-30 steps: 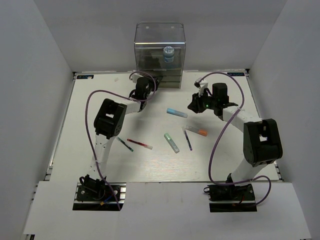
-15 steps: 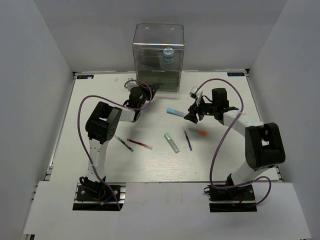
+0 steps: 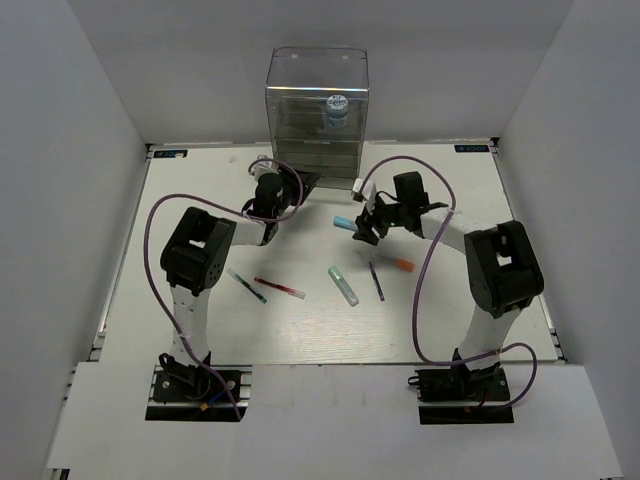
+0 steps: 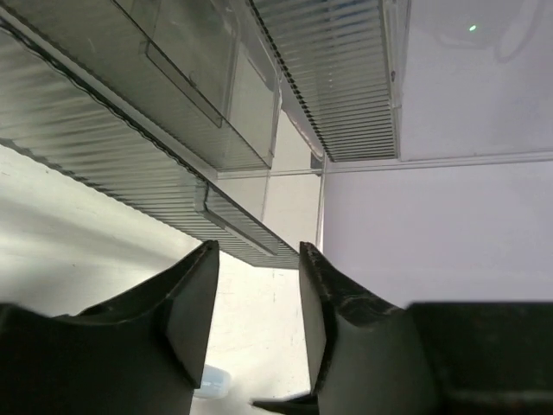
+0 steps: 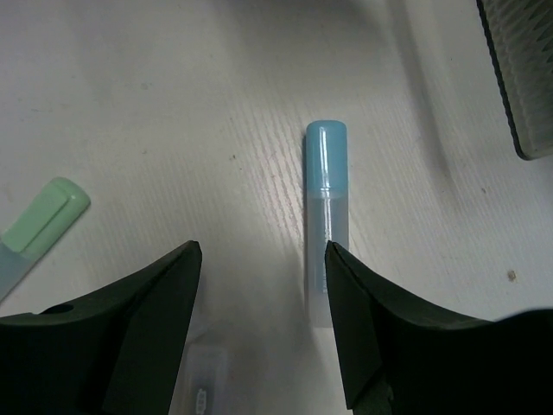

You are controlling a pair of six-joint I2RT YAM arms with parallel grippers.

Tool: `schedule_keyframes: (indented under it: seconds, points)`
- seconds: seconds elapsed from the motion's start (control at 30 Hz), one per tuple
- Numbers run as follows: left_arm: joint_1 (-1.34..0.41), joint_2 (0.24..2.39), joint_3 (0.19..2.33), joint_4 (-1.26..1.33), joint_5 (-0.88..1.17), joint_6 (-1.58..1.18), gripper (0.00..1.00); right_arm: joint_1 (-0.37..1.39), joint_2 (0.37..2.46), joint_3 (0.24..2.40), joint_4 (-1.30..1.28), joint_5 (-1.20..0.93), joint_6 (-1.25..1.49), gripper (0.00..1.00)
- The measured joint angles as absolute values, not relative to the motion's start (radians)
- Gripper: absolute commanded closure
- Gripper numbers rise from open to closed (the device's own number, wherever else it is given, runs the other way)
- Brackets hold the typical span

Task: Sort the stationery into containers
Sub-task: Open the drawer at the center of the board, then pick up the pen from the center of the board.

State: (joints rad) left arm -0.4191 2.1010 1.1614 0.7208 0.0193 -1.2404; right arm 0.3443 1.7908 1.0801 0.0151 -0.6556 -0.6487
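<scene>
The clear cabinet of drawers (image 3: 317, 100) stands at the back with the blue-white roll (image 3: 337, 108) inside. My left gripper (image 3: 287, 180) is at its base, open; a ribbed low drawer (image 4: 226, 226) lies just beyond the empty fingertips (image 4: 257, 259). My right gripper (image 3: 359, 226) hovers open over the light blue pen (image 3: 345, 222). That pen (image 5: 327, 216) lies on the table just inside the right finger, untouched, with the jaws (image 5: 263, 259) astride it. Farther forward lie the green-white marker (image 3: 343, 285), the dark thin pen (image 3: 376, 281), the orange-capped pen (image 3: 398, 264), the red pen (image 3: 280, 288) and the green-tipped pen (image 3: 245, 287).
White walls close in the table (image 3: 200, 240) on three sides. A purple cable (image 3: 430, 290) loops beside each arm. The cabinet's dark drawer corner (image 5: 518, 78) shows at the upper right of the right wrist view.
My left gripper has opened from shut beside the cabinet's low drawer. The right arm has swung left to the light blue pen and its jaws have widened.
</scene>
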Motion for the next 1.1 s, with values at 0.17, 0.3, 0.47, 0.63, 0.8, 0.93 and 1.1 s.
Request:
schedule_keyframes:
  seconds: [0.17, 0.3, 0.47, 0.63, 0.8, 0.93, 1.1]
  points:
    - [-0.419, 2.081, 1.157, 0.686, 0.028, -1.225, 0.38, 0.356, 1.862, 1.133, 0.000, -0.589, -0.663, 0.34]
    - [-0.419, 2.069, 1.132, 0.671, 0.031, -1.216, 0.37, 0.356, 1.887, 1.156, -0.009, -0.550, -0.681, 0.34]
    - [-0.417, 2.012, 1.042, 0.646, 0.041, -1.208, 0.35, 0.361, 1.936, 1.217, -0.046, -0.516, -0.701, 0.37]
    - [-0.412, 1.892, 0.921, 0.624, 0.053, -1.167, 0.24, 0.379, 1.968, 1.263, -0.110, -0.478, -0.753, 0.43]
    - [-0.408, 1.757, 0.888, 0.472, 0.086, -1.091, 0.18, 0.399, 2.018, 1.318, -0.186, -0.446, -0.810, 0.61]
    - [-0.408, 1.654, 0.893, 0.297, 0.101, -1.034, 0.09, 0.406, 2.023, 1.323, -0.209, -0.439, -0.856, 0.90]
    - [-0.418, 1.632, 1.022, -0.048, 0.091, -0.972, 0.08, 0.406, 2.022, 1.335, -0.248, -0.445, -0.912, 1.00]
